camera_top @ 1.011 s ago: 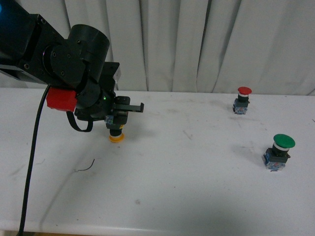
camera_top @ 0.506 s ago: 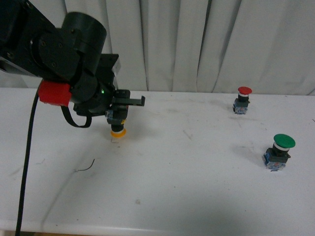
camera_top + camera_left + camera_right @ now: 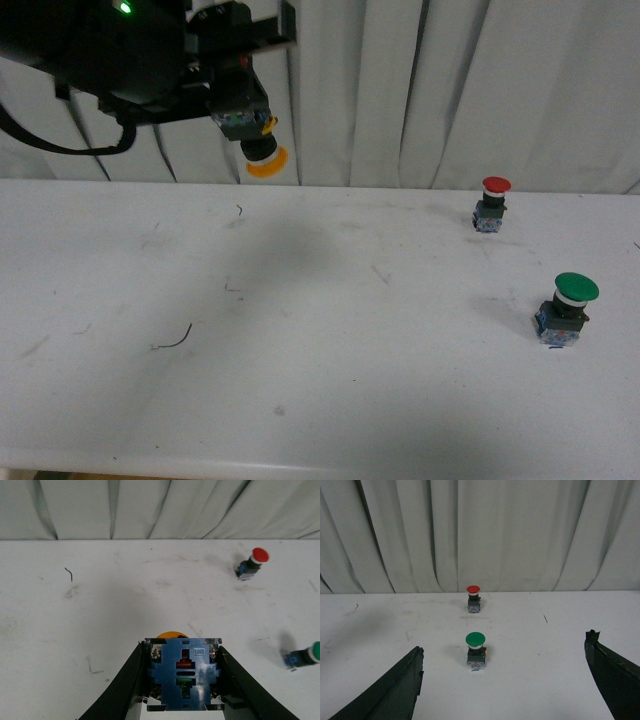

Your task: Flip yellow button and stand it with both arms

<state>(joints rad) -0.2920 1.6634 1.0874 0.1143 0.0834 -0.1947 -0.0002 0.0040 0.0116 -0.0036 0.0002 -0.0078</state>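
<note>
yellow button [image 3: 257, 140] aloft, cap-down, tilted

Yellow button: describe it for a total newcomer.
Look above the table, at the left gripper before the curtain. The yellow button hangs clamped there, cap tilted down; the red button and green button stand on the table, caps up.

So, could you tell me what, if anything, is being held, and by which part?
The left claw grips the yellow button by its blue base, cap pointing down. The right claw is open and empty.
</note>
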